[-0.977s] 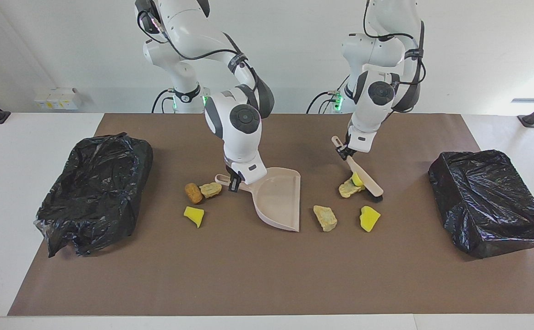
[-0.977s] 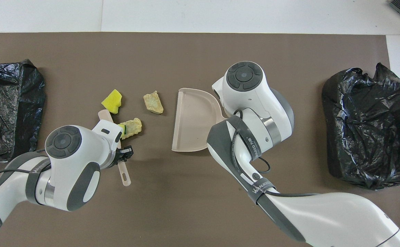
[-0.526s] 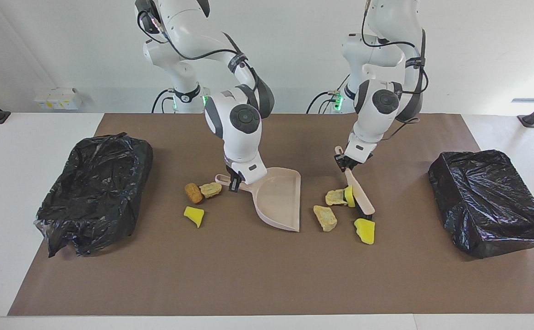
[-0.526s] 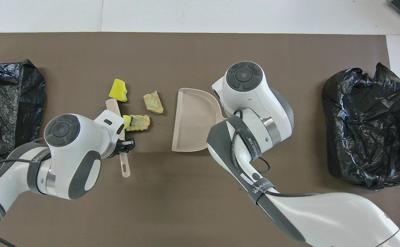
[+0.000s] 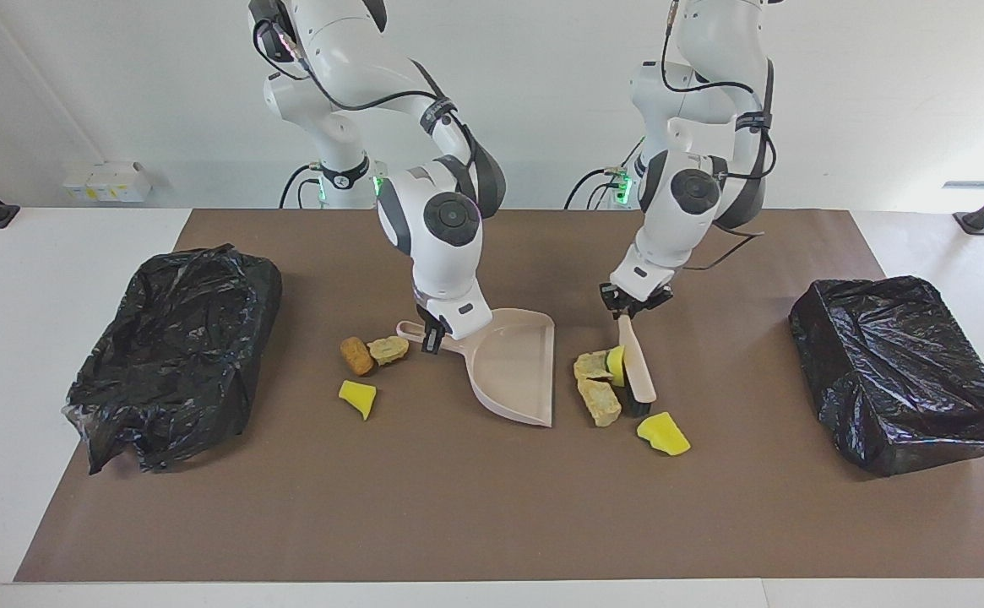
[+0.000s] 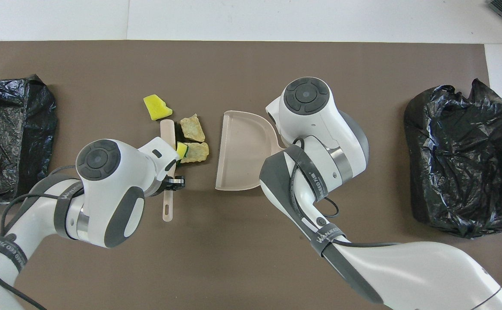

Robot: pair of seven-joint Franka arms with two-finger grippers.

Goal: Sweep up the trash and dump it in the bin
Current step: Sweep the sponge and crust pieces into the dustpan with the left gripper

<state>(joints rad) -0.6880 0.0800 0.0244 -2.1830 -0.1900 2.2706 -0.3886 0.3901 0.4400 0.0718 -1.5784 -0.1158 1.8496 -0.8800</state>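
the sweeping step is in hand. the left claw (image 5: pixel 632 306) is clamped on the handle of the brush (image 5: pixel 637 370), whose black bristles are set down on the brown mat (image 5: pixel 492 507) covering the desk. three chunks of trash are bunched against the brush on the side toward the dustpan (image 5: pixel 515 365): a beige lump (image 5: pixel 599 401), a second beige lump (image 5: pixel 591 365) nearer the robots, and a yellow piece (image 5: pixel 616 365) touching the brush. another yellow wedge (image 5: pixel 663 434) lies loose just beside the bristle end, farther from the robots, and seems likely to be missed. the right claw (image 5: pixel 432 331) is closed on the dustpan's handle, the pan's open mouth facing the bunched chunks. beside that handle, toward the right arm's end, an orange-brown oval (image 5: pixel 356 355), a beige lump (image 5: pixel 388 349) and a yellow wedge (image 5: pixel 357 397) lie unswept.

the brush's long axis runs away from the robots, handle end nearer them, roughly parallel to the pan's lip. the next move calls for a push straight across toward the pan, then a return for the loose wedge. two black-bagged bins (image 5: pixel 172 350) (image 5: pixel 905 371) stand at the desk's ends.
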